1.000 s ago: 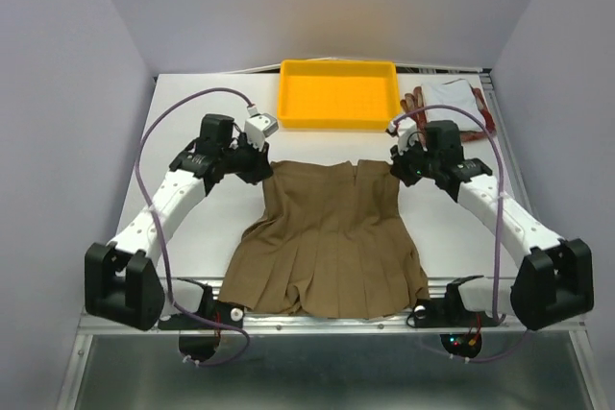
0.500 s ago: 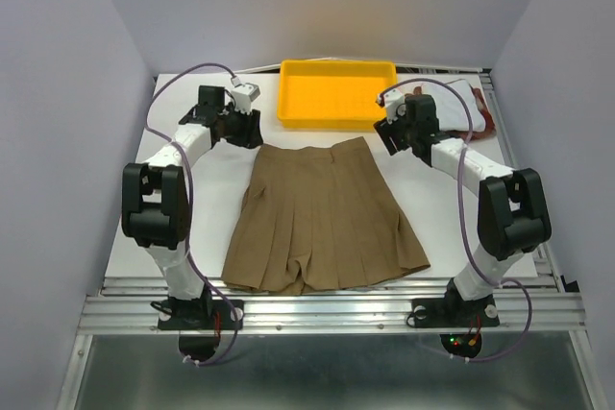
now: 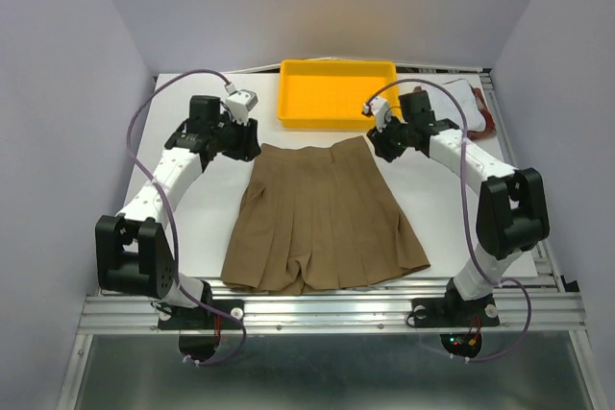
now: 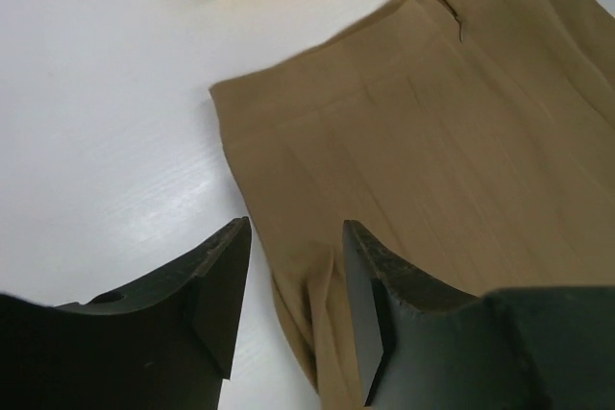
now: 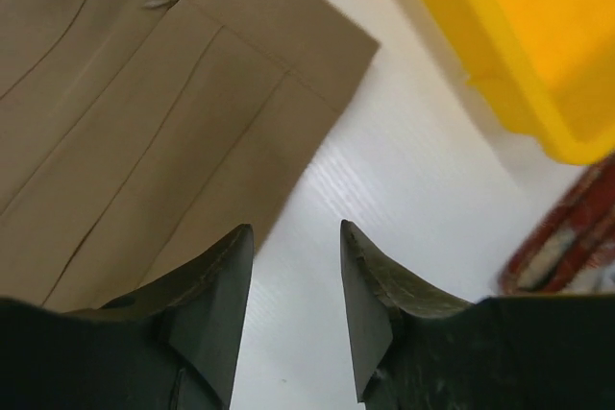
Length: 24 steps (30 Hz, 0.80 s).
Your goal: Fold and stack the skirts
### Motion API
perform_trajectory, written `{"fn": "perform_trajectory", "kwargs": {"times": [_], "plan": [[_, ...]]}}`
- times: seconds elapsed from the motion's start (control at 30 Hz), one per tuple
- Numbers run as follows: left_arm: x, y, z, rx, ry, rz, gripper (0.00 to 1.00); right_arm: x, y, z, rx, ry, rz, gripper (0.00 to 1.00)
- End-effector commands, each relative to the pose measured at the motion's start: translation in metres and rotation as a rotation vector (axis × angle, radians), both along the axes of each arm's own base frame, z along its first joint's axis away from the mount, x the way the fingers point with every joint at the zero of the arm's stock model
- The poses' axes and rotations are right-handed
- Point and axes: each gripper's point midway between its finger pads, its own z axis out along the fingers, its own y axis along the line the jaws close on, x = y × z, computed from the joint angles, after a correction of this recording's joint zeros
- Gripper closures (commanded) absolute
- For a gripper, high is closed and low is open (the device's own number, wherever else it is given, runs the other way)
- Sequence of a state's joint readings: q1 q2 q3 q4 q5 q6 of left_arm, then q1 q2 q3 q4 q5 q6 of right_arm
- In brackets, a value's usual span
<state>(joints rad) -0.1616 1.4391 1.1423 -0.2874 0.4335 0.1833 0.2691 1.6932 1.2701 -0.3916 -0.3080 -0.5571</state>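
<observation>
Left: my left claw (image 3: 248, 144) hangs near the yellow tray (image 3: 336, 122), just off its left front corner. Its jaws are apart and hold nothing, where a second ago they were clamped on a waistband corner.

Centre: the tan pleated skirt (image 3: 322, 213), released from both corners, now lies flat on the table (image 3: 211, 228) in front of the tray, waistband towards it and hem away.

Right: my right claw (image 3: 378, 146), off the tray's right front corner, has likewise let go and stands open over bare table.

Far right: the checked skirt (image 3: 487, 117) and the white skirt (image 3: 459, 98) lie beside the tray's right end, untouched.

I judge the spreading done and folding next.
</observation>
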Motion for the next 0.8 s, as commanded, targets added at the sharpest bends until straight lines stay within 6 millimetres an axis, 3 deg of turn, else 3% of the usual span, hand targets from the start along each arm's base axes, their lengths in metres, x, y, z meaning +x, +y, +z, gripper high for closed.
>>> {"fn": "perform_trajectory", "kwargs": {"times": [0.0,0.2,0.4,0.6,0.77], "plan": [[-0.027,-0.022,-0.044,0.012,0.159,-0.023,0.50,-0.035,0.022,-0.041,-0.052,0.169,0.151,0.54],[-0.034,-0.038,-0.089,0.048,0.298,-0.031,0.55,-0.053,0.005,-0.087,-0.201,0.234,0.191,0.59],[-0.012,-0.040,-0.123,0.092,0.397,-0.003,0.60,-0.112,-0.004,-0.122,-0.317,0.348,0.259,0.64],[0.029,-0.064,-0.149,0.130,0.435,-0.074,0.63,-0.183,0.011,-0.118,-0.290,0.486,0.329,0.67],[0.071,-0.114,-0.149,0.112,0.393,-0.150,0.65,-0.230,0.054,-0.096,-0.127,0.617,0.400,0.67]]}}
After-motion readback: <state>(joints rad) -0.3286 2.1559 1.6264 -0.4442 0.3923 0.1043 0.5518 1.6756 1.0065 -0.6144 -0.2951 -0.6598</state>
